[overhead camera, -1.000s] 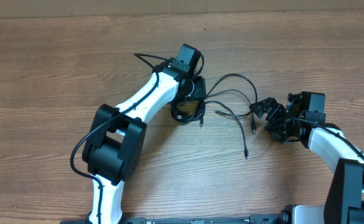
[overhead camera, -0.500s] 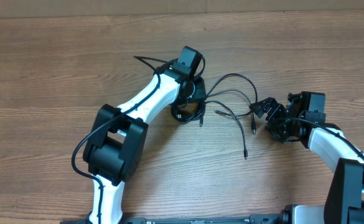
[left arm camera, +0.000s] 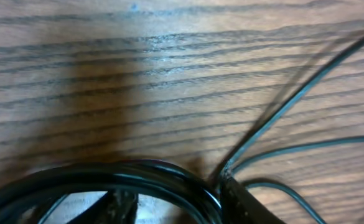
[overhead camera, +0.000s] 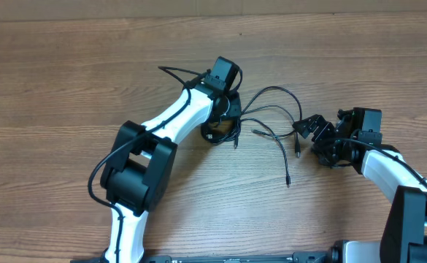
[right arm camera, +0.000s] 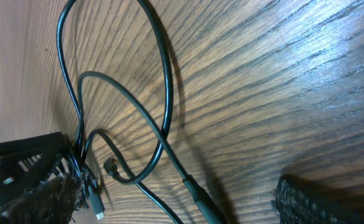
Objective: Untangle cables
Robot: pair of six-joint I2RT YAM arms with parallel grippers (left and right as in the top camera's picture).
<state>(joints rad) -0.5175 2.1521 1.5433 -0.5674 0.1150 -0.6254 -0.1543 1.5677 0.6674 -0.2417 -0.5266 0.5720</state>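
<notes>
Left end effector [overhead camera: 224, 111] lower onto cables [overhead camera: 275, 88]

The overhead view looks straight down from high above the brown wood-grain table [overhead camera: 67, 66]. The 2 wrist views sit very close to its surface, angled low; all 3 share the thin black cables [overhead camera: 274, 88].

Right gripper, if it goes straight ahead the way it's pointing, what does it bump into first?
Probably the cables: a loose cable end with a plug lies just ahead of the open right gripper, between its fingers. How high the gripper hangs above the table is unclear.
</notes>
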